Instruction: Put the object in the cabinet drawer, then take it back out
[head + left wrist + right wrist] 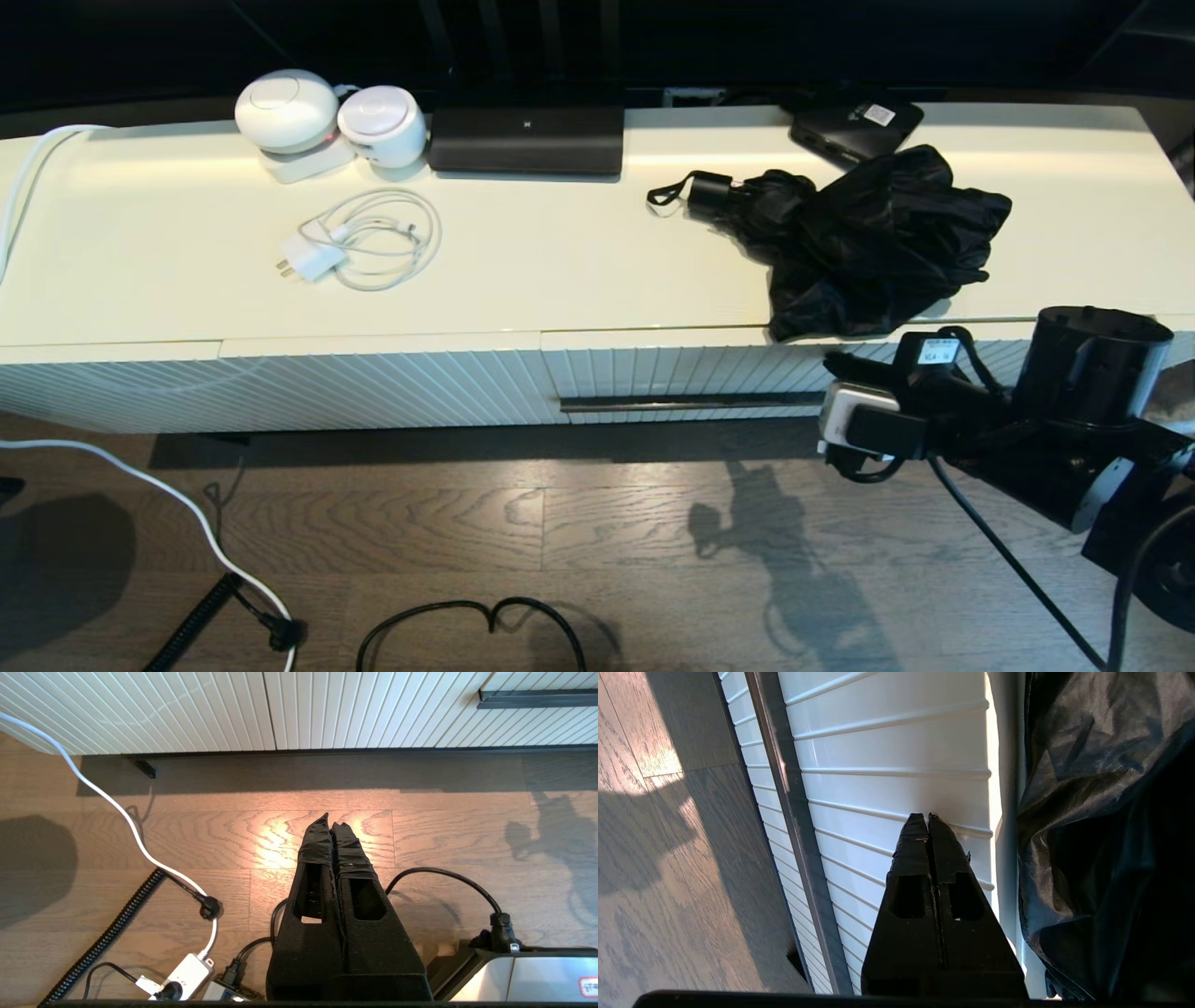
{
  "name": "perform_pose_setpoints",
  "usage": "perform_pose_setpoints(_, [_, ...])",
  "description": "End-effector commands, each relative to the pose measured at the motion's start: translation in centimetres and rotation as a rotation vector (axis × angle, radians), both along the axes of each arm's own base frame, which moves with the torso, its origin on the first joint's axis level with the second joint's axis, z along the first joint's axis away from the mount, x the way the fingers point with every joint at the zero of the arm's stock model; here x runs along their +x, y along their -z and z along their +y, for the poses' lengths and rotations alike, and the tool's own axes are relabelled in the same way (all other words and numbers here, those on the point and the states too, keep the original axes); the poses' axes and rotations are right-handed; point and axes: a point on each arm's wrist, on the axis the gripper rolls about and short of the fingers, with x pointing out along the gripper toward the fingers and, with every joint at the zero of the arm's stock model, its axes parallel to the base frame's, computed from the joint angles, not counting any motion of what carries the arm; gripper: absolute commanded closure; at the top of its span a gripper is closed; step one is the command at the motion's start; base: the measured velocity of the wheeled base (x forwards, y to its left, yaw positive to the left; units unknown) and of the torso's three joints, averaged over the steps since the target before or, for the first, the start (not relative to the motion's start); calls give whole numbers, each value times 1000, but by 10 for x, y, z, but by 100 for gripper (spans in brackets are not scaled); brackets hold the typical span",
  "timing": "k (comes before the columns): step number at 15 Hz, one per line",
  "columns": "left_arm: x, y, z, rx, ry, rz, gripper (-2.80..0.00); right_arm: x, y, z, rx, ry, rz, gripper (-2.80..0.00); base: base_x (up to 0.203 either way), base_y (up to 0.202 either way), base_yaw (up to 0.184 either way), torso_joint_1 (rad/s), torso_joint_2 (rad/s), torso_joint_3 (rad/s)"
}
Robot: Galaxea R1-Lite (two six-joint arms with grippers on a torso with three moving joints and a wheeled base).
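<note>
The black folding umbrella (868,238) lies on the cabinet top at the right. Its short handle (711,193) and wrist loop point left, and its bunched fabric (1101,812) hangs slightly over the front edge. Below it the ribbed cream drawer (672,373) is closed, with its dark bar handle (691,403) running along the front. My right gripper (927,816) is shut and empty. Its tips sit close to the ribbed drawer front (887,756), between the bar handle (784,788) and the overhanging fabric. My left gripper (331,819) is shut and empty, low over the wooden floor in front of the cabinet.
Two white round devices (285,110), a long black device (527,138) and a flat black box with a white label (854,126) stand along the back. A white charger with coiled cable (359,243) lies at left. A ribbed panel without a handle (280,387) is at left. Cables (467,616) cross the floor.
</note>
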Motion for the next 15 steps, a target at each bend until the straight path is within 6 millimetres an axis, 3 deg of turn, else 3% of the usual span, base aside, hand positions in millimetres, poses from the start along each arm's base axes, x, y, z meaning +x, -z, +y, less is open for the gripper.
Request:
perform_pose_setpoints(1, [0, 0, 0, 1, 0, -2, 0, 1, 0, 1, -4, -1, -8, 0, 0, 0, 0, 0, 0, 0])
perform_pose_setpoints(7, [0, 0, 0, 0, -1, -2, 0, -26, -12, -14, -14, 17, 45, 0, 0, 0, 0, 0, 0, 0])
perform_pose_setpoints(11, [0, 0, 0, 0, 0, -2, 0, -61, -27, -31, 20, 49, 64, 0, 0, 0, 0, 0, 0, 0])
perform_pose_setpoints(15, [0, 0, 0, 0, -1, -2, 0, -101, -47, -55, 192, 127, 30, 0, 0, 0, 0, 0, 0, 0])
